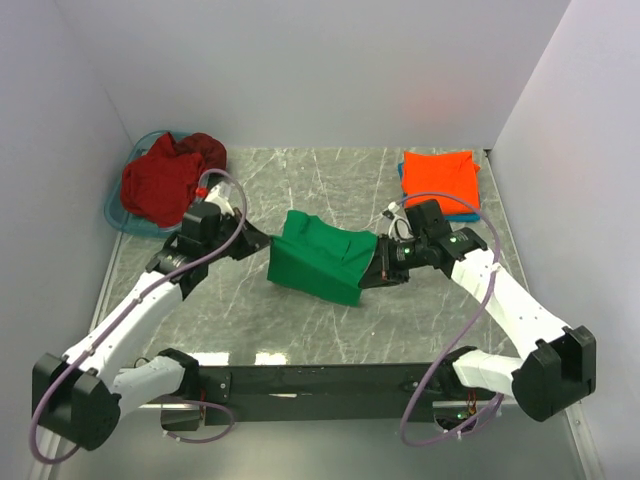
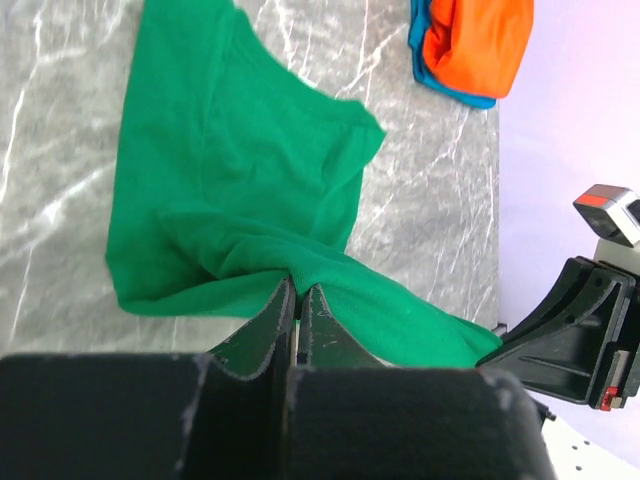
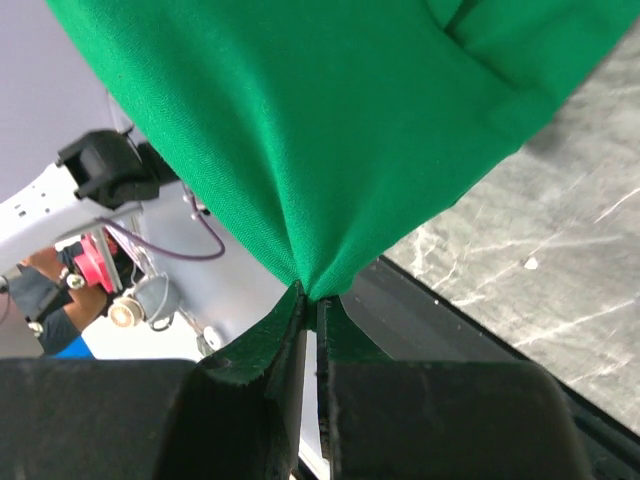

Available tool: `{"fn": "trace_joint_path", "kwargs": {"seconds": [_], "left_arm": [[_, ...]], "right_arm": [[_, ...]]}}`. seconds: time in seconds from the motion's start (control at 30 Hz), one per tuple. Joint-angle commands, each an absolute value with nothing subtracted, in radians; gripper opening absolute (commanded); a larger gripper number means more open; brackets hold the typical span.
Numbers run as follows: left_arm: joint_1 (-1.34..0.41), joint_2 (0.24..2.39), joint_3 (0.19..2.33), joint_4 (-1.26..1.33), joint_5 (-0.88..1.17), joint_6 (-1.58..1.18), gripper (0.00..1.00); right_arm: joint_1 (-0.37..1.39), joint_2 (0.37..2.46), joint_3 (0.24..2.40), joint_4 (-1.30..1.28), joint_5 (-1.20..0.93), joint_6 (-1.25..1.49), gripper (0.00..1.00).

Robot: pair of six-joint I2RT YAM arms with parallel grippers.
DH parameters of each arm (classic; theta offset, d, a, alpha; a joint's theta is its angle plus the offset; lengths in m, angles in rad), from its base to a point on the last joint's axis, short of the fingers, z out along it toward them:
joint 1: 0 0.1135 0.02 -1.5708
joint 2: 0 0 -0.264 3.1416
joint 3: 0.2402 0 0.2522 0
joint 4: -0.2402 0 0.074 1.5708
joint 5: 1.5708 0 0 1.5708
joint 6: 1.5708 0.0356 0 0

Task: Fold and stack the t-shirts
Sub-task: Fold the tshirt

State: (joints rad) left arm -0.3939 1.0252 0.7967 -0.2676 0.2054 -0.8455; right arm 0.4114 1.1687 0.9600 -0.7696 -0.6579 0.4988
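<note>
A green t-shirt (image 1: 320, 257) hangs stretched between both grippers over the middle of the table. My left gripper (image 1: 264, 240) is shut on its left edge; the wrist view shows the cloth (image 2: 240, 170) pinched at the tips of the left gripper (image 2: 298, 290). My right gripper (image 1: 380, 262) is shut on the right edge, and the cloth (image 3: 330, 130) fans out from the tips of the right gripper (image 3: 312, 298). A folded orange t-shirt (image 1: 440, 178) lies on a blue one at the back right. A heap of dark red shirts (image 1: 170, 178) fills a basket at the back left.
The blue-green basket (image 1: 118, 215) sits in the back left corner against the wall. The black mounting rail (image 1: 320, 382) runs along the near edge. White walls enclose the table on three sides. The folded stack also shows in the left wrist view (image 2: 475, 45).
</note>
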Motion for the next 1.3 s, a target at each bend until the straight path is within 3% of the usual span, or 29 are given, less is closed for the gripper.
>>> {"fn": "trace_joint_path", "kwargs": {"seconds": [0.0, 0.6, 1.27], "left_arm": [[-0.374, 1.074, 0.876, -0.154, 0.164, -0.804, 0.00], [-0.339, 1.394, 1.035, -0.006, 0.268, -0.795, 0.00], [-0.327, 1.677, 1.170, 0.054, 0.245, -0.804, 0.00]], "right_arm": [[0.382, 1.190, 1.009, -0.759, -0.681, 0.462, 0.06], [0.269, 1.380, 1.129, -0.698, -0.601, 0.410, 0.05], [0.189, 1.667, 1.224, -0.569, -0.670, 0.393, 0.05]]}}
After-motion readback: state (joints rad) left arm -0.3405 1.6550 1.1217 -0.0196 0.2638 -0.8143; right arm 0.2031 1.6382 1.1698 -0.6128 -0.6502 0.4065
